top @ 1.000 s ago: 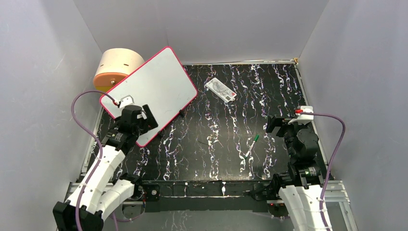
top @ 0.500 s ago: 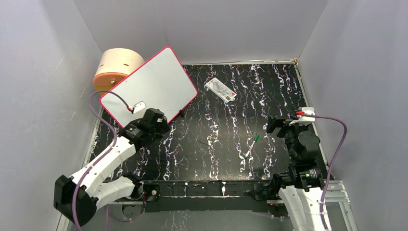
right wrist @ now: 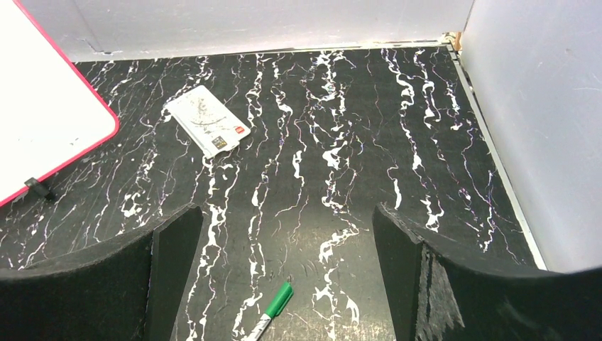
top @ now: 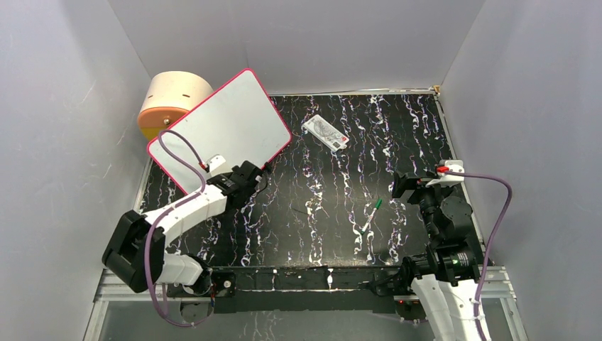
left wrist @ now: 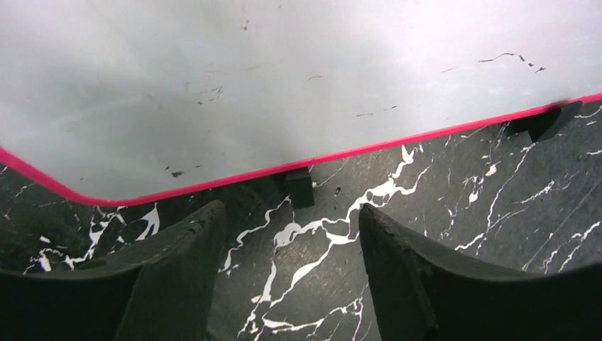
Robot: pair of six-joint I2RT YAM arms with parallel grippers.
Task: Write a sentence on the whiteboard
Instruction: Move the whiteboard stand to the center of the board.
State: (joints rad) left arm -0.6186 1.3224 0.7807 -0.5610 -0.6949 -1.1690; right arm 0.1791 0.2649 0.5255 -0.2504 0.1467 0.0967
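The whiteboard [top: 223, 124], white with a pink-red rim, stands tilted on small black feet [left wrist: 299, 187] at the back left. Its face [left wrist: 284, 78] shows only faint dark specks; no sentence is written on it yet. My left gripper [top: 250, 182] hovers low over the table just in front of the board's near edge, jaws open [left wrist: 291, 217] with only marbled tabletop between them. A green-capped pen [top: 369, 215] lies on the table right of centre. My right gripper [top: 402, 186] is open just right of and above the pen [right wrist: 274, 308], which lies below its fingers [right wrist: 286, 213].
A white printed card [top: 325, 131] lies behind the middle of the table, also seen in the right wrist view [right wrist: 208, 130]. A tan cylinder [top: 172, 99] stands behind the board's left corner. Grey walls close in the black marbled table [top: 312, 234] on three sides.
My left arm swung right from over the board's near left corner to its near right edge and stretched out low. Its jaws narrowed a little. The right arm barely moved.
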